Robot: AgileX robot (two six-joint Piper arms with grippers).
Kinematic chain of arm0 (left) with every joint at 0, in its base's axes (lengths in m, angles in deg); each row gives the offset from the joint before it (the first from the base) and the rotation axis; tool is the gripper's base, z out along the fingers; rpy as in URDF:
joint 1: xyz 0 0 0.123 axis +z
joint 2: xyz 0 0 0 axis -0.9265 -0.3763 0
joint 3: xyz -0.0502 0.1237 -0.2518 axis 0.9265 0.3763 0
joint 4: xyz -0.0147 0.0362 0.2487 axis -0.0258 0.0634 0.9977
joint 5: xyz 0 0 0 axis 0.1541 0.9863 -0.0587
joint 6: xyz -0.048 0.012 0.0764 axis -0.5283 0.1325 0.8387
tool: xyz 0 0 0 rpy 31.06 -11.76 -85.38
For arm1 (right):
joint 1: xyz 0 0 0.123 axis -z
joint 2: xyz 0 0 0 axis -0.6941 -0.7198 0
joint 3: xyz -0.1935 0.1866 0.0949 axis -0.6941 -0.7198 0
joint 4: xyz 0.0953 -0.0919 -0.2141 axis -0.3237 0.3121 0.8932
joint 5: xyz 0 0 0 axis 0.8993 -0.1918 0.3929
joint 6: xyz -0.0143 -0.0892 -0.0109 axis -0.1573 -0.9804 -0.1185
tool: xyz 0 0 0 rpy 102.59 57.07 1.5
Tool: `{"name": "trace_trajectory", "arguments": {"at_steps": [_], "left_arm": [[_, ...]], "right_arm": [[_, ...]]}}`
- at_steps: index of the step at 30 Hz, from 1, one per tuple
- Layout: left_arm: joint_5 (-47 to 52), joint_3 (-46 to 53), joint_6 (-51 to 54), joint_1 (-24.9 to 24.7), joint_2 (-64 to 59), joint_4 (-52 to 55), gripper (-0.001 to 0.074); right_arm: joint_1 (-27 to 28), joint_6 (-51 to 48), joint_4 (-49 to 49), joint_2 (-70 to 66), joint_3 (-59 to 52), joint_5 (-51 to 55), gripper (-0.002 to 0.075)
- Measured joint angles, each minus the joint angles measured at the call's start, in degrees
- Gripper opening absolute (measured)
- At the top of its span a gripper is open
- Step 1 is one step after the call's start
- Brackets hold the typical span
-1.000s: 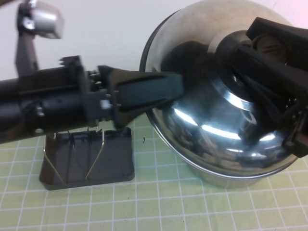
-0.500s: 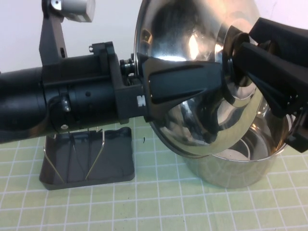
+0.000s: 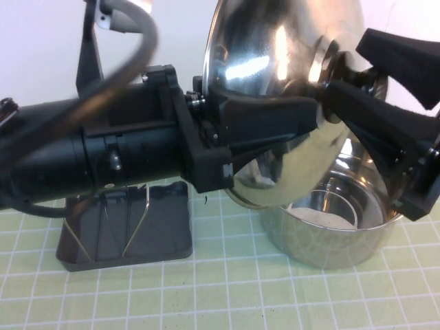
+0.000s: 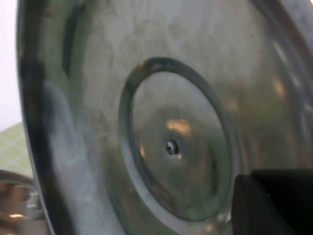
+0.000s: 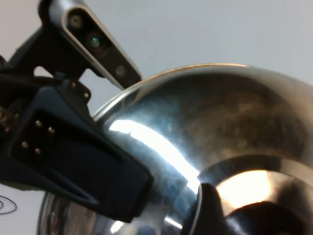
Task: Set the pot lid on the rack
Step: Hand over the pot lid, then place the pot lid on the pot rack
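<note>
The pot lid (image 3: 268, 55) is lifted and tilted almost on edge above the steel pot (image 3: 330, 237). My right gripper (image 3: 338, 77) is open beside its black knob, on the right. My left gripper (image 3: 311, 113) reaches in from the left and straddles the lid's rim, one finger lying across the domed side and shut on it. The left wrist view shows the lid's underside (image 4: 171, 122), with a finger (image 4: 274, 200) against it. The right wrist view shows the dome (image 5: 234, 132) and the left gripper (image 5: 73, 156). The rack (image 3: 130, 230) sits below the left arm, its prongs free.
The deep steel pot stands open on the green grid mat (image 3: 227, 295), right of the rack. The left arm's body (image 3: 103, 158) hangs over the back of the rack. A white wall lies behind.
The lid was already up off the pot and has tipped further towards upright. The left gripper has risen and moved right onto the lid's rim. More of the open pot now shows.
</note>
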Motion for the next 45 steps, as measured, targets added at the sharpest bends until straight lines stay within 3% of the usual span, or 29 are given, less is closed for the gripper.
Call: {"name": "trace_trajectory", "arguments": {"at_steps": [16, 22, 30, 33, 37, 45], "left_arm": [[-15.67, 0.1, 5.29, 0.61, 0.45, 1.53, 0.0107], [-24.11, 0.1, -13.6, 0.61, 5.65, 23.53, 0.0106], [-16.26, 0.1, -50.3, 0.61, 7.55, 63.72, 0.0106], [-13.94, 0.1, -59.09, 0.61, 7.44, 75.46, 0.0106], [-15.89, 0.1, -63.57, 0.61, 6.76, 81.86, 0.0106], [-16.72, 0.1, -67.47, 0.61, -0.41, 84.68, 0.0106]], "right_arm": [[-0.48, -2.77, -0.1, 0.8, 0.0, 2.21, 0.0442], [-0.48, -2.77, 0.37, 3.97, 0.0, 7.16, 0.0442], [-0.48, -2.9, 0.37, 4.66, 0.0, 13.56, 0.0441], [-0.48, -3.2, 0.37, 4.66, 0.0, 14.98, 0.0441], [-0.48, -3.64, 0.37, 4.66, 0.0, 15.22, 0.0441], [-0.48, -3.84, 0.37, 4.66, 0.0, 15.29, 0.0441]]}}
